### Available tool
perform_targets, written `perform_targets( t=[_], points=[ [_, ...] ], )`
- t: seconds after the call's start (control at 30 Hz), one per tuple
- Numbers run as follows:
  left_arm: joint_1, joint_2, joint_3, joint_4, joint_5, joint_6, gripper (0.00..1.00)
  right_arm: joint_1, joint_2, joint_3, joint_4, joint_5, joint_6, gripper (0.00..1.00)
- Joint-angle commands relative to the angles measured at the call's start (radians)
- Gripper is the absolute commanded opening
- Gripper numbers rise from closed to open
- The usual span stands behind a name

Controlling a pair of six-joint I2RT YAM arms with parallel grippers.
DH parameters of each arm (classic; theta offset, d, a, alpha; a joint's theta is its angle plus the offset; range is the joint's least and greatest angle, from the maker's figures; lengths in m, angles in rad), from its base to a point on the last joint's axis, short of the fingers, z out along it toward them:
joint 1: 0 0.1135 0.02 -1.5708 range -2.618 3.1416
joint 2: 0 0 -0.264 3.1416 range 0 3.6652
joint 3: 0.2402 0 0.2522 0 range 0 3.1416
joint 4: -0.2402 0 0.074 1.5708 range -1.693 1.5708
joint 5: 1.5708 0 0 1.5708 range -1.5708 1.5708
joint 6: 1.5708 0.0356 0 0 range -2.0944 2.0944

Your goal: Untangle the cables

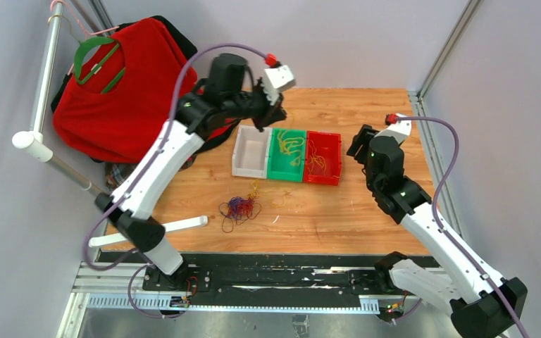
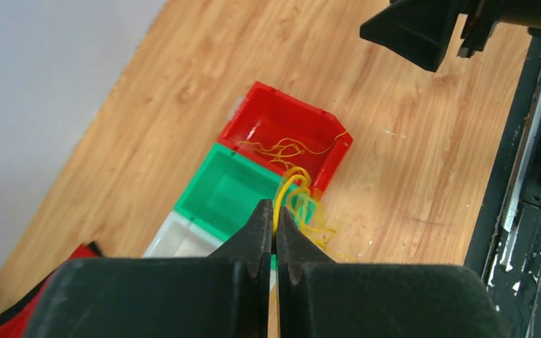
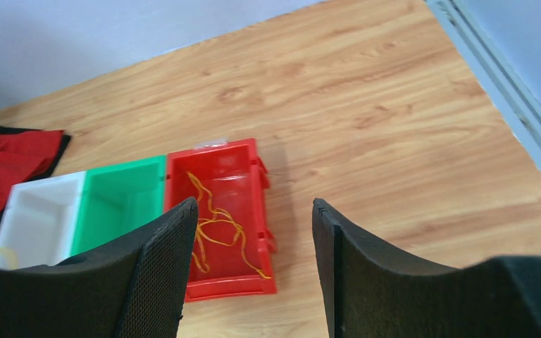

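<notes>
A tangle of dark red, purple and yellow cables (image 1: pixel 239 208) lies on the wooden table in front of three bins. My left gripper (image 1: pixel 261 124) hovers above the white and green bins. In the left wrist view it (image 2: pixel 275 211) is shut on a thin yellow cable (image 2: pixel 289 183), which curls down over the green bin (image 2: pixel 225 190). Yellow strands (image 1: pixel 290 144) hang over the green bin. Thin yellow wires (image 3: pixel 215 218) lie in the red bin (image 3: pixel 253 172). My right gripper (image 3: pixel 253 204) stands open and empty, above and to the right of the red bin (image 1: pixel 324 179).
A white bin (image 1: pixel 250 151) sits left of the green one. A red shirt on a green hanger (image 1: pixel 127 84) hangs from a rack at the back left. A white bar (image 1: pixel 176 227) lies at the table's near left edge. Metal rails frame the right side.
</notes>
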State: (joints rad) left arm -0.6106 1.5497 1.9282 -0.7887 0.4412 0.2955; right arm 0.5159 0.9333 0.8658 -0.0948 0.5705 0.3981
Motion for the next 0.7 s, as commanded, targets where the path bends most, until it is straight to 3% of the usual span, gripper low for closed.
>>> perform_targets(
  t=[0.0, 0.27, 0.67],
  points=[
    [-0.07, 0.149, 0.099, 0.052, 0.011, 0.006, 0.0, -0.059, -0.023, -0.028, -0.073, 0.063, 0.048, 0.61],
    [-0.114, 0.466, 0.292, 0.105, -0.017, 0.03, 0.0, -0.08, -0.033, -0.043, -0.071, 0.073, 0.03, 0.59],
    [-0.148, 0.641, 0.214, 0.327, -0.111, 0.036, 0.0, -0.113, -0.052, -0.089, -0.033, 0.024, 0.022, 0.56]
  ],
)
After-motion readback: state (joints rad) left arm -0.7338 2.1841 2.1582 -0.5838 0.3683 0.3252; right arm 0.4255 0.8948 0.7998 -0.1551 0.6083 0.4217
